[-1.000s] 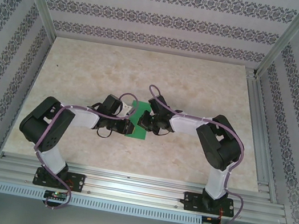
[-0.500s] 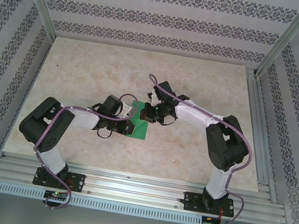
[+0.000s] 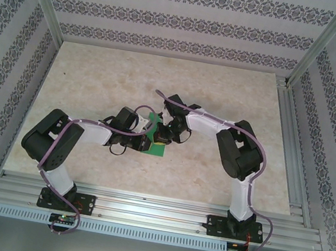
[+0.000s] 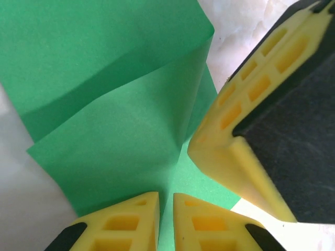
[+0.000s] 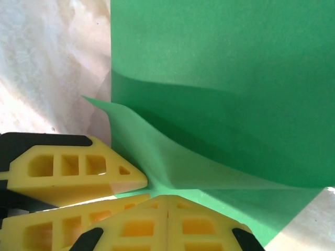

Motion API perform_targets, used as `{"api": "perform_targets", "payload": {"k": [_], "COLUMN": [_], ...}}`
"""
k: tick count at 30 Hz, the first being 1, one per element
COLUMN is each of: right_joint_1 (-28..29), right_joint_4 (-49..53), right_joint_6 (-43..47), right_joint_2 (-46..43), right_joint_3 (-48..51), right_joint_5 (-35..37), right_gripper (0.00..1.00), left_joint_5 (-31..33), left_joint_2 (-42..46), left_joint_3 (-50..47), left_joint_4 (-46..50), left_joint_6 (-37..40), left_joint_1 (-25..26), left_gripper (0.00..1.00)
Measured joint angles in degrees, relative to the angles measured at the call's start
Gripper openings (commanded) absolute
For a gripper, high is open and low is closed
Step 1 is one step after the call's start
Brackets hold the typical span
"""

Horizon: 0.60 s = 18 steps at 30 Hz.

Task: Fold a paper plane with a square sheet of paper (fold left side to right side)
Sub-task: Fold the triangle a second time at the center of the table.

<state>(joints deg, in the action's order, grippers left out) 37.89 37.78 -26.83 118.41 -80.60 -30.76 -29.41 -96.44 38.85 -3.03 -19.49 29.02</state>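
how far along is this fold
Early. The green sheet has one flap lifted and bent over, not creased flat. The right hand pinches the flap's edge; the left hand, shut, rests on the sheet. Flattening this fold and shaping the plane remain.

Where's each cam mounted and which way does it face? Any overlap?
Top: above and behind the bases, facing down on the table; both arms whole, sheet where they meet.
Left wrist: on the left arm, facing down its fingers at the sheet; right gripper at right.
Right wrist: on the right arm, facing down its shut fingers at the sheet; left gripper lower left.
Shared: both wrist views show the sheet's lifted flap.
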Motion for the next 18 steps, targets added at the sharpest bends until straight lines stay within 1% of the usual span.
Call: {"api": "perform_targets", "payload": {"k": [10,18], "right_joint_1": [0.0,-0.1], "right_joint_4": [3.5,6.0], "right_joint_6": [1.9,4.2], "right_joint_2": [3.6,5.0], "right_joint_3": [-5.0,-6.4], "right_joint_5": [0.8,2.2], "right_gripper": [0.04,0.05], "left_joint_5": [0.2,0.5], "left_joint_2": [0.0,0.0], "left_joint_3": [0.0,0.0], "left_joint_4": [0.0,0.0], "left_joint_6": [0.5,1.0], "left_joint_1": [0.0,0.3], "left_gripper": [0.16,0.16]}}
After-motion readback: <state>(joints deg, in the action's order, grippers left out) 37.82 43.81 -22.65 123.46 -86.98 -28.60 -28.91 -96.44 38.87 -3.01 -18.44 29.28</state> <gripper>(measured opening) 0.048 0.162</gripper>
